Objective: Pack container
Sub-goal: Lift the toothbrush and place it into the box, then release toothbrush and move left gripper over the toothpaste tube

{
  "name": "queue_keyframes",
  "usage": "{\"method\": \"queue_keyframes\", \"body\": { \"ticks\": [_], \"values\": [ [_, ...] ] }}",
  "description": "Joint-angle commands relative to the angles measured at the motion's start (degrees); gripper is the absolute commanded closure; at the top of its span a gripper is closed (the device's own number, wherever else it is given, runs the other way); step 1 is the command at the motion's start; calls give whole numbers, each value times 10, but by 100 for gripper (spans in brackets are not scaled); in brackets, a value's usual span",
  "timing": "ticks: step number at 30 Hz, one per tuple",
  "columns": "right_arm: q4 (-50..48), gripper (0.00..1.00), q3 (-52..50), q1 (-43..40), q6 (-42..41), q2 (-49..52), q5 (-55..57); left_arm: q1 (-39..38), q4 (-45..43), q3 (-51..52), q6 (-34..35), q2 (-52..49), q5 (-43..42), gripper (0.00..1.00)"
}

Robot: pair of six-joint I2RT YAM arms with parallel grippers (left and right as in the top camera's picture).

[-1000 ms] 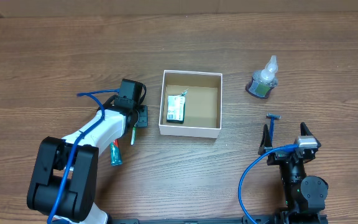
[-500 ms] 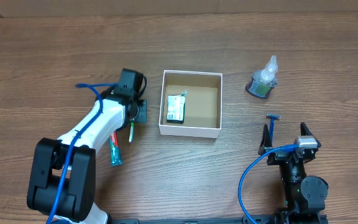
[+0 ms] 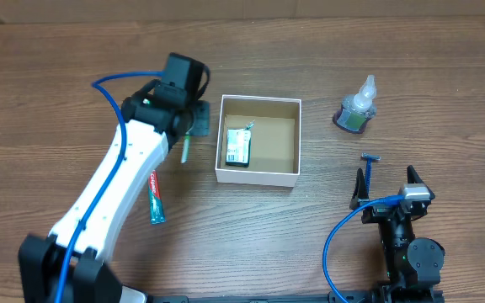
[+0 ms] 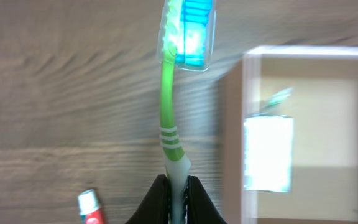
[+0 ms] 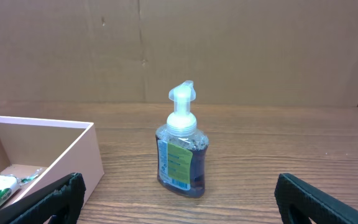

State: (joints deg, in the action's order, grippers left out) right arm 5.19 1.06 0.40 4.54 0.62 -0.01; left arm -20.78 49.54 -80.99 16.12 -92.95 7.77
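The container [image 3: 256,178] is a shallow square box with white walls and a brown inside, at the table's middle. A green and white packet [image 3: 239,145] lies in its left half. My left gripper [image 3: 192,122] is just left of the box's far-left corner, shut on a green toothbrush [image 3: 185,150]. In the left wrist view the jaws [image 4: 178,193] clamp the handle end of the toothbrush [image 4: 171,106], whose blue capped head points away, with the box [image 4: 303,55] to the right. My right gripper [image 3: 386,192] is open and empty at the front right.
A red and teal toothpaste tube [image 3: 156,198] lies left of the box. A blue razor [image 3: 369,164] lies just beyond my right gripper. A clear soap bottle with dark purple liquid [image 3: 356,108] stands at the back right; it also shows in the right wrist view [image 5: 180,146].
My left gripper has lifted the toothbrush and carried it away from the table's front, up along the box's left side. The right arm has not moved.
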Motion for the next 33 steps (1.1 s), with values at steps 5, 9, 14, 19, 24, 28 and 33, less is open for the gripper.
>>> {"method": "queue_keyframes", "body": {
  "ticks": [5, 9, 14, 19, 24, 28, 33],
  "values": [
    [-3, 0, -6, -2, 0, -4, -1, -90, -30, -17, 78, 21, 2, 89],
    [-3, 0, -6, -2, 0, -4, -1, -110, -61, -16, 84, 6, 1, 86],
    [-3, 0, -6, -2, 0, -4, -1, -120, -85, -17, 103, -33, 3, 86],
    [-3, 0, -6, -2, 0, -4, -1, -120, -95, -17, 110, -74, 6, 87],
    [-3, 0, -6, -2, 0, -4, -1, -118, -91, -19, 109, -70, 36, 88],
    [-3, 0, -6, -2, 0, -4, -1, -110, -52, -30, 109, -46, 70, 87],
    [-3, 0, -6, -2, 0, -4, -1, -79, 32, -36, 121, 5, 79, 89]
  ]
}}
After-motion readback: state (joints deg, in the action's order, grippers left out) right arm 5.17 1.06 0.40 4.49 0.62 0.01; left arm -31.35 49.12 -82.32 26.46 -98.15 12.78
